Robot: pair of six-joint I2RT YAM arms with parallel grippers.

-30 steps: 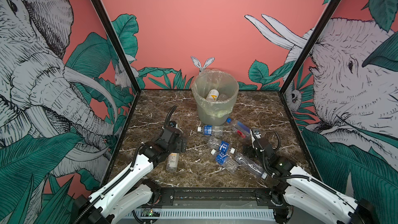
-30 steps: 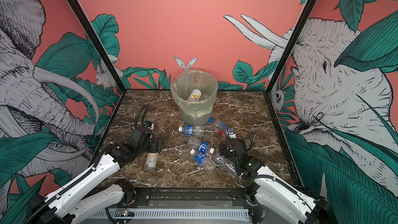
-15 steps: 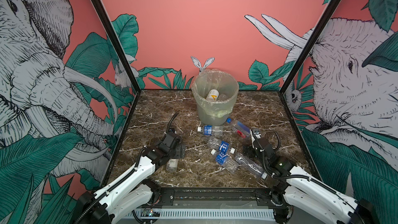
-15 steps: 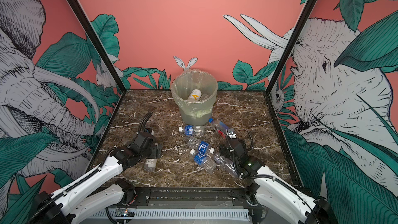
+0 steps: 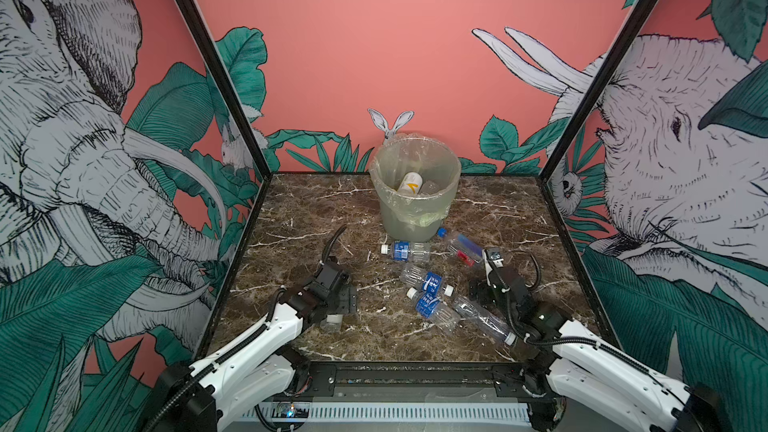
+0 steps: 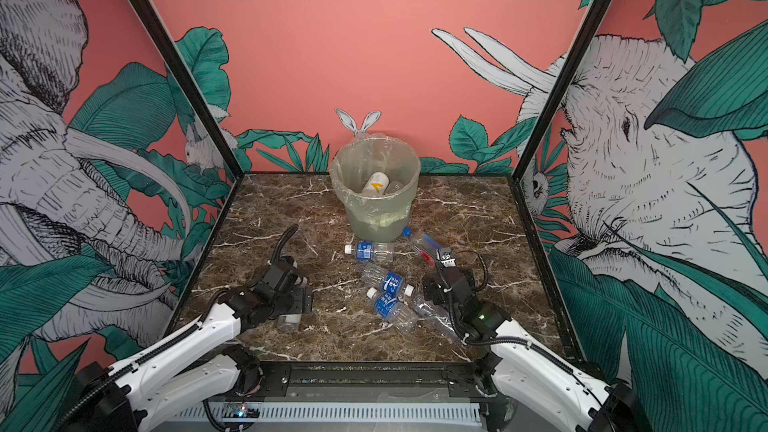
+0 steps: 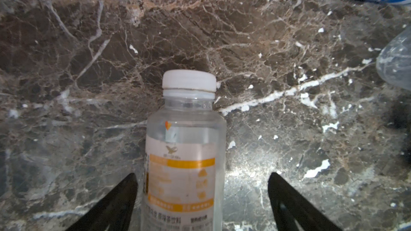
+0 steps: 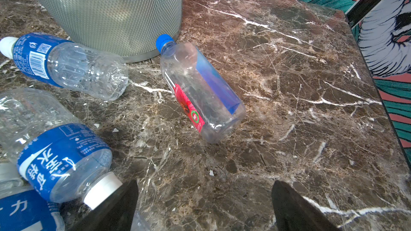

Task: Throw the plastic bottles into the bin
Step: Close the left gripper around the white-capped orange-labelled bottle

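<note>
A clear plastic bottle (image 7: pixel 182 152) with an orange label and a white cap lies on the marble. My left gripper (image 7: pixel 202 174) is open and straddles it: one finger is close to its side and the other stands well off. In both top views that gripper (image 5: pixel 338 311) covers most of the bottle (image 5: pixel 331 323). My right gripper (image 8: pixel 205 182) is open and empty, low by the white cap of a blue-label bottle (image 8: pixel 62 158). Several more bottles lie in front of the bin (image 5: pixel 415 209), among them a red-label one (image 8: pixel 200 92). A white bottle (image 5: pixel 409 182) is inside the bin.
The black frame posts and printed walls close in the marble table (image 5: pixel 311 209) on three sides. A long crushed clear bottle (image 5: pixel 482 320) lies against the right arm (image 5: pixel 540 317).
My left gripper has come down and toward the front over the orange-label bottle, and its jaws have narrowed slightly. The right arm and the other bottles have not moved.
</note>
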